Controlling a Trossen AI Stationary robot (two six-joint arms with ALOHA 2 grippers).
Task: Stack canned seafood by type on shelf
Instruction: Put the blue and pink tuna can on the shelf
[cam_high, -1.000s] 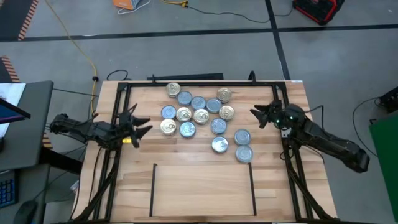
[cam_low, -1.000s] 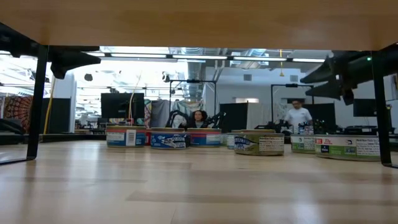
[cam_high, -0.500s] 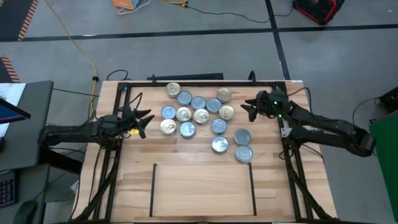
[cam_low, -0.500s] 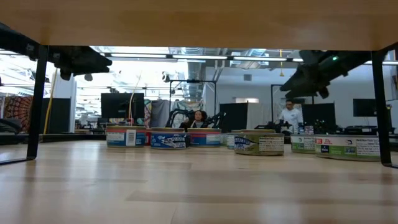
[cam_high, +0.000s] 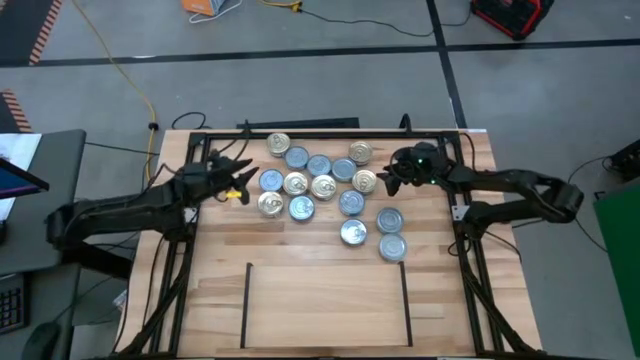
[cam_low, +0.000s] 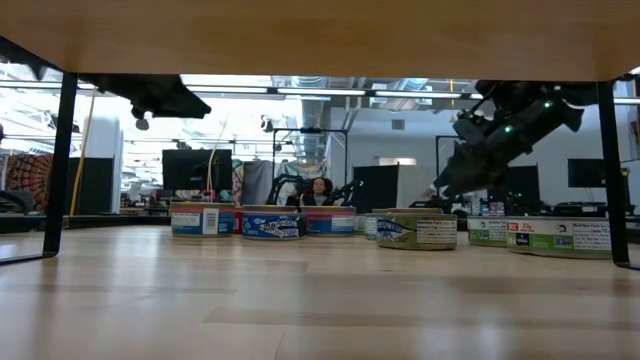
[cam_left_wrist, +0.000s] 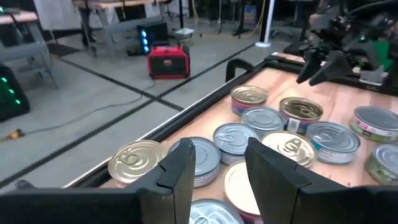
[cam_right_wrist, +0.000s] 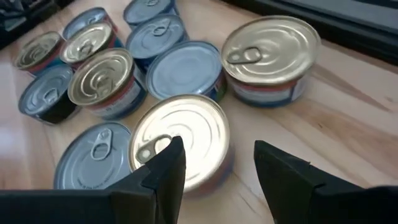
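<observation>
1. Currently the table (cam_high: 330, 300) is carrying everything: a black metal frame (cam_high: 320, 133) is running round its edges, and the shelf (cam_high: 325, 305), a plank patch edged by thin black lines, is lying at the near side with no tin on it.
2. Both arms are reaching inward from the sides. The left gripper (cam_high: 236, 177) is hanging at the left edge of the tin cluster, above the table in the low view; the right gripper (cam_high: 388, 176) is hanging at the cluster's right edge, tilted downward.
3. The canned seafood (cam_high: 322, 186) is sitting as a loose single-layer group in the far half of the table, reaching almost to the shelf, gold and silver tops mixed, none stacked.
4. Right jaws are standing partly open and empty, short of a gold-topped tin (cam_right_wrist: 180, 142) just ahead of them; that tin (cam_high: 365, 181) is lying just left of the fingertips, so the right arm looks nearer its pick. Being round, the tin offers no long axis to align with.
5. Left jaws are standing narrowly apart, holding nothing; the nearest tins, one gold-topped (cam_left_wrist: 137, 161), are lying just beyond the fingertips (cam_left_wrist: 179, 168).
</observation>
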